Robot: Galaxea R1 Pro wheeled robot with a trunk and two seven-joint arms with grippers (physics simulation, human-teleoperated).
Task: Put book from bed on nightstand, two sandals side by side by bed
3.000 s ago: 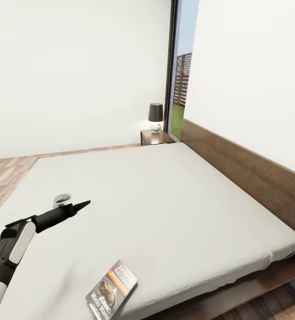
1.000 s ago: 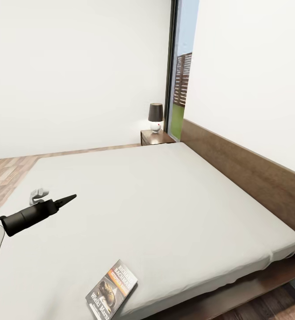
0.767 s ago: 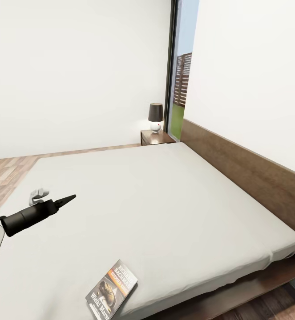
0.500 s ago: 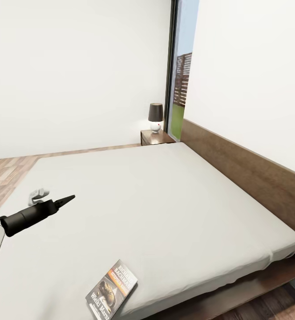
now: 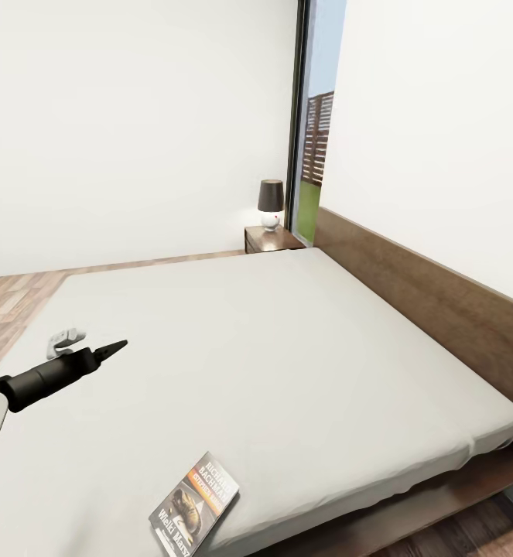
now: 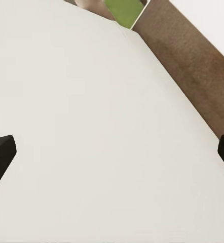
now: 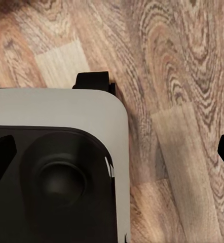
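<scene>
Near the bed's (image 5: 302, 348) front edge lies the book (image 5: 195, 504), long axis angled toward the headboard; left pincer (image 5: 101, 352), open and empty, hovers well apart.

There is one bed (image 5: 287, 363). It has one headboard (image 5: 434, 298). One book (image 5: 194, 504) lies on the bed. There is one nightstand (image 5: 271, 239) by the far corner of the bed. One lamp (image 5: 270, 204) stands on it. There is one tall window (image 5: 314, 128). One robot arm (image 5: 43, 379) reaches over the bed, and it ends in one left gripper (image 5: 86, 346). Two dark fingertips (image 6: 0, 159) show at the edges of each wrist view.
</scene>
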